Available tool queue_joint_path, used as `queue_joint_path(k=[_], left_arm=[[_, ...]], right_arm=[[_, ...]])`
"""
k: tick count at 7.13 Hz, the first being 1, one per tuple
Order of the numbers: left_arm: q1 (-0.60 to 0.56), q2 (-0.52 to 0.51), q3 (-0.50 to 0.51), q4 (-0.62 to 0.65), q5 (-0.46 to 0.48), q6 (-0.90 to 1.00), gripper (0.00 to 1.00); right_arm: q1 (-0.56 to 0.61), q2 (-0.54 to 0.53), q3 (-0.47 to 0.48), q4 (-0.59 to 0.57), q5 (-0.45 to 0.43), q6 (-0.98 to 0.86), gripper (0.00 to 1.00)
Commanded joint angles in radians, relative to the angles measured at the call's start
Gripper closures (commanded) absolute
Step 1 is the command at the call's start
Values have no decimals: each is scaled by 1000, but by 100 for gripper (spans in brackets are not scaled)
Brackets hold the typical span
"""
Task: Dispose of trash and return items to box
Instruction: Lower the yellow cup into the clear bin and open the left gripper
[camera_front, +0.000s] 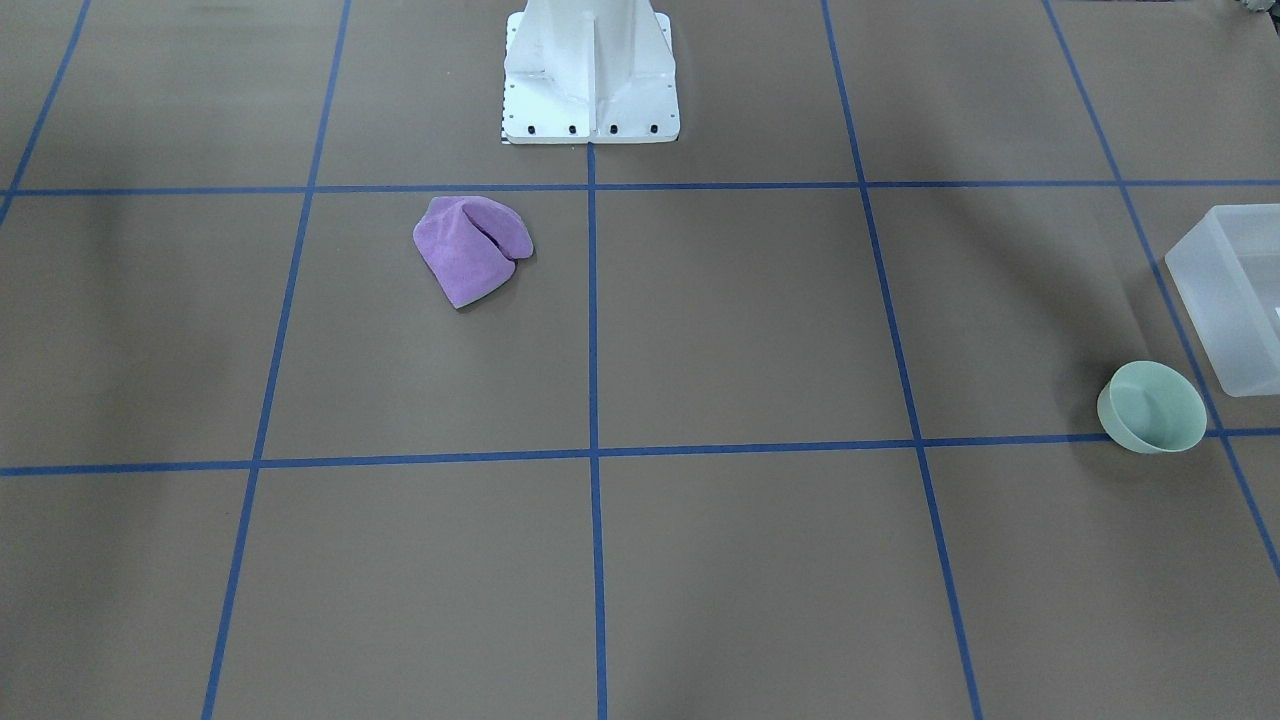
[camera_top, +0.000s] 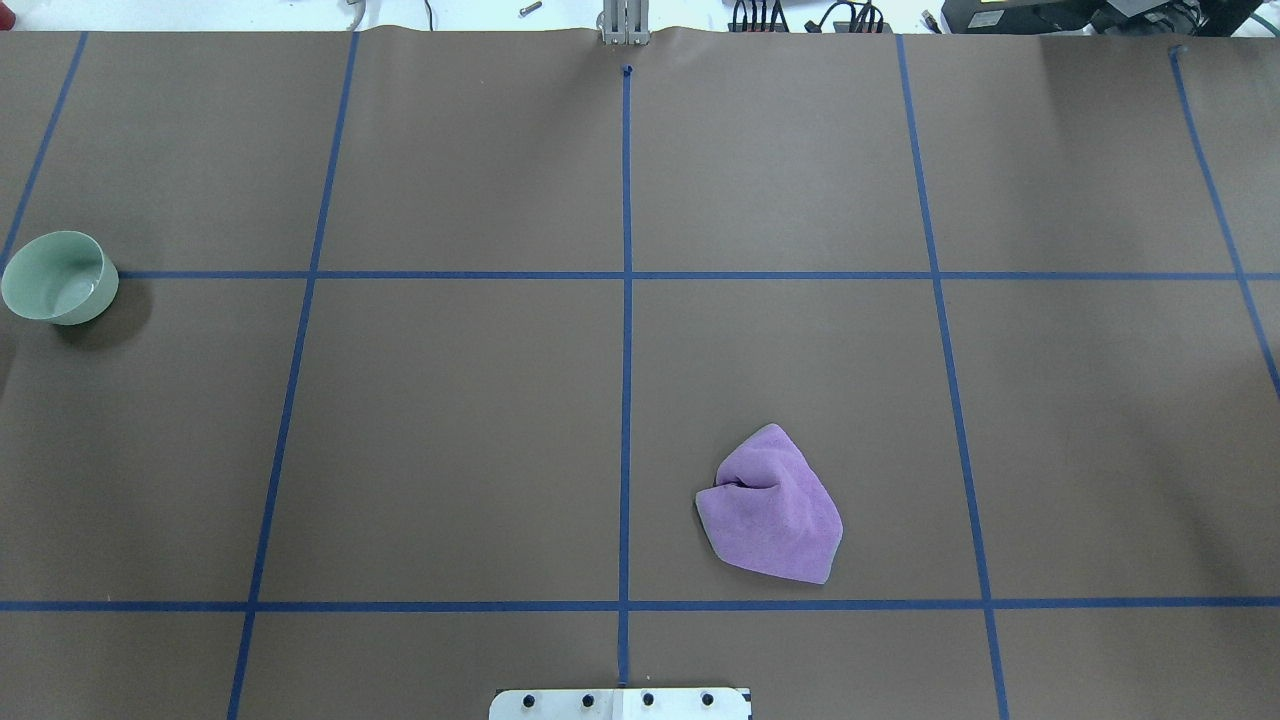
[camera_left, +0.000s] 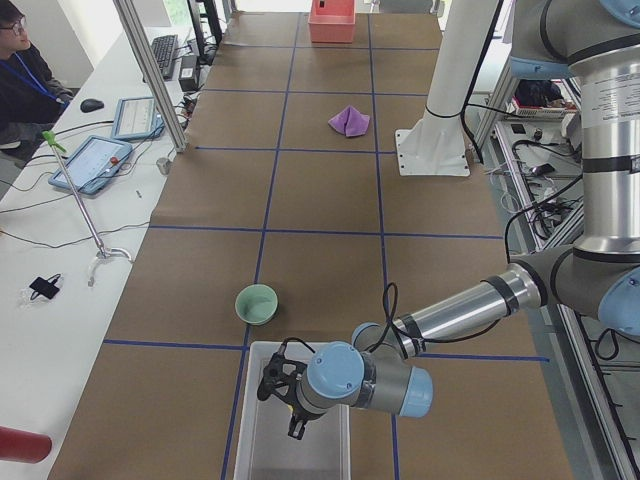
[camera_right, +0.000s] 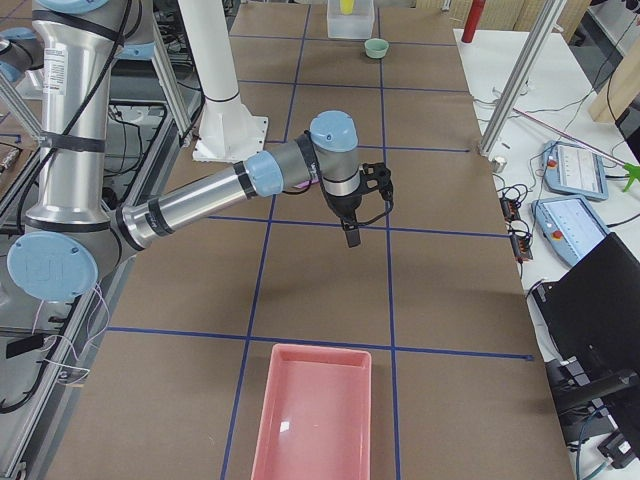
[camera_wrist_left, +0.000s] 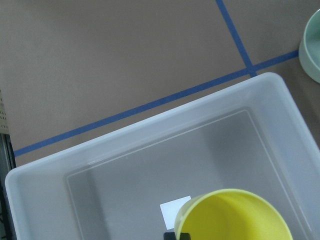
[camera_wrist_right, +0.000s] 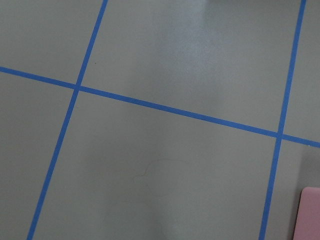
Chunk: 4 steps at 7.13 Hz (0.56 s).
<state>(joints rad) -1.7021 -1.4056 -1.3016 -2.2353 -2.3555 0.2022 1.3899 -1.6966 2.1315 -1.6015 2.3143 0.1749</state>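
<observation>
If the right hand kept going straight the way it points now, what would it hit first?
Probably the bare table: the right hand points down, and its wrist view shows brown surface and blue tape ahead.

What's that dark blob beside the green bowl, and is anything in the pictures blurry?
Overhead exterior view: the blob is a soft shadow cast by the bowl, falling to its lower right. Left wrist view: the yellow cup is close to the lens and looks slightly soft. Right wrist view: a pale sheen on the table near the top.
</observation>
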Motion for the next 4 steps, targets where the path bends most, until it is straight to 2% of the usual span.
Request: queue_joint_path(k=[1, 3, 4], left_arm=[[2, -6, 71, -47, -22, 5, 100], [2, -97, 224, -46, -27, 156, 100], [2, -146, 290, -46, -25, 170, 100]], right_arm=[[0, 0, 1, 0, -1, 0, 0], [-2, 0, -1, 0, -12, -2, 0], [-3, 0, 1, 0, -13, -2, 0]])
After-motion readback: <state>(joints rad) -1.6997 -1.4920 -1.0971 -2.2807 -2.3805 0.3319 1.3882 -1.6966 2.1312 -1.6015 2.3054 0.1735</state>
